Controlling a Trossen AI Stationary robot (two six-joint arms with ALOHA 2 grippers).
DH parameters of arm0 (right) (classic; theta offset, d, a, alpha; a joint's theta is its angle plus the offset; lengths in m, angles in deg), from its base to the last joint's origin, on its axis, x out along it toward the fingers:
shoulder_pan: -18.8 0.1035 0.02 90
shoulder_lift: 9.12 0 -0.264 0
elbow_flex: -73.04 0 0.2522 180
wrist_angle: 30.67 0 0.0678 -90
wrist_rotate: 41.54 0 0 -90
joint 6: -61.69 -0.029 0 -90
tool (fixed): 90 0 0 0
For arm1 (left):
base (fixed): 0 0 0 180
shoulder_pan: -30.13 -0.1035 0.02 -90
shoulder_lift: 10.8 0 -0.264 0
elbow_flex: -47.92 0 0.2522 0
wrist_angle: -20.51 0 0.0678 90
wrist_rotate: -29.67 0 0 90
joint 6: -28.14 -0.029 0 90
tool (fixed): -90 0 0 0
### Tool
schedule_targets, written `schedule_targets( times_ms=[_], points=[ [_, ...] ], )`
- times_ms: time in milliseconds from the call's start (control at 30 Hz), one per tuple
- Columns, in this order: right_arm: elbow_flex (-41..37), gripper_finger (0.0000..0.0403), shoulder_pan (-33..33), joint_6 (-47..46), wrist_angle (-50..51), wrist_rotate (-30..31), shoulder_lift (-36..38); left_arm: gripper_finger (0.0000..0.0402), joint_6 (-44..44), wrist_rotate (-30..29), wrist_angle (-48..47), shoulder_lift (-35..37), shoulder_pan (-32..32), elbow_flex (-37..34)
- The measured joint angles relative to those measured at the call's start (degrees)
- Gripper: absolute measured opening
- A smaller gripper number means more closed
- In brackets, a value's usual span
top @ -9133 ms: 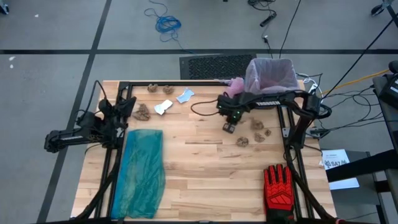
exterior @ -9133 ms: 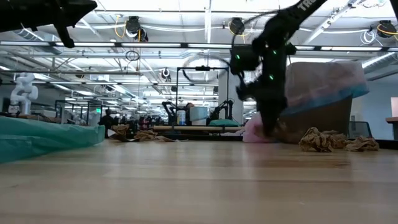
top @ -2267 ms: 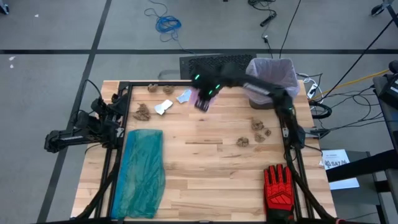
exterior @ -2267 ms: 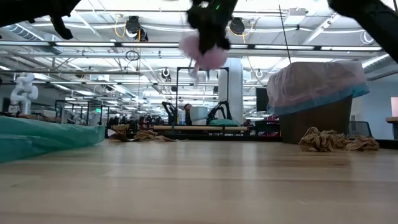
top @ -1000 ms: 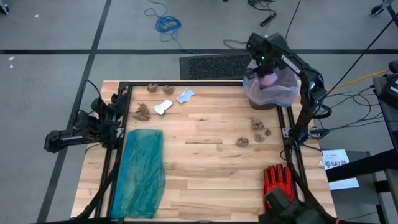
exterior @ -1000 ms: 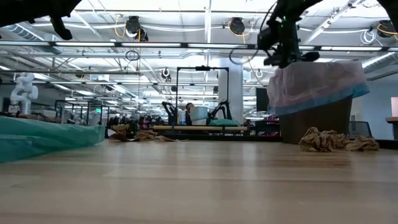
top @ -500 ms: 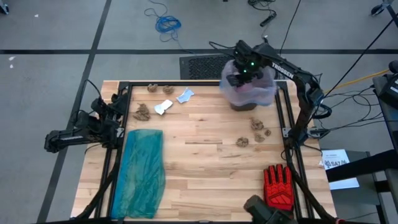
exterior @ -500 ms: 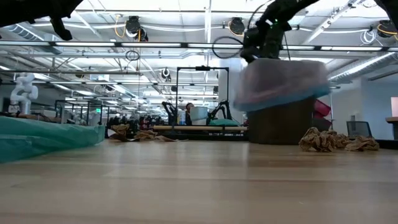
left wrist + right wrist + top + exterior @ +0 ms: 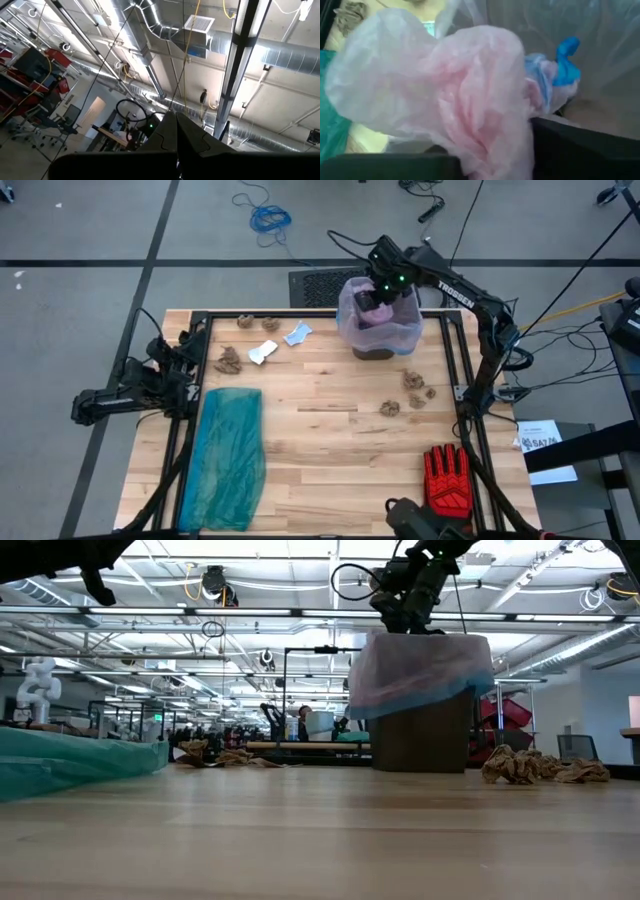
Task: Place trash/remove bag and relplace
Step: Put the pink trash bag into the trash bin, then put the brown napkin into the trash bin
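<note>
Upper centre of the high frame, the lined bin is now sitting further left on the tabletop than a second ago. Over its mouth, the right gripper is releasing a crumpled pink bag inside. Brown paper trash is lying mid-right. At far left, the left gripper is waiting, clenched.

The surface is pale wood planks with a smooth, faintly satin finish. The bag lining the bin is thin, filmy plastic, translucent pink with a glossy crinkle; a bunched wad of the same film carries a blue drawstring. The teal bag is translucent wrinkled plastic. The trash is matt, crumpled brown paper. The glove looks like red and black cloth.
</note>
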Motion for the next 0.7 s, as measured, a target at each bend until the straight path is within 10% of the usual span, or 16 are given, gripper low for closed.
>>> schedule_targets(
  times_ms=[300, 700],
  points=[
    [6.65, 0.0254, -0.11, 7.01, 1.82, -0.24, 0.00, 0.0000, 0.02, 0.01, 0.02, -0.01, 0.00, 0.00],
    [28.21, 0.0192, 3.13, 11.70, 11.87, -7.25, 1.27, 0.0000, 0.07, 0.08, 0.02, -0.01, 0.00, 0.00]
  ],
)
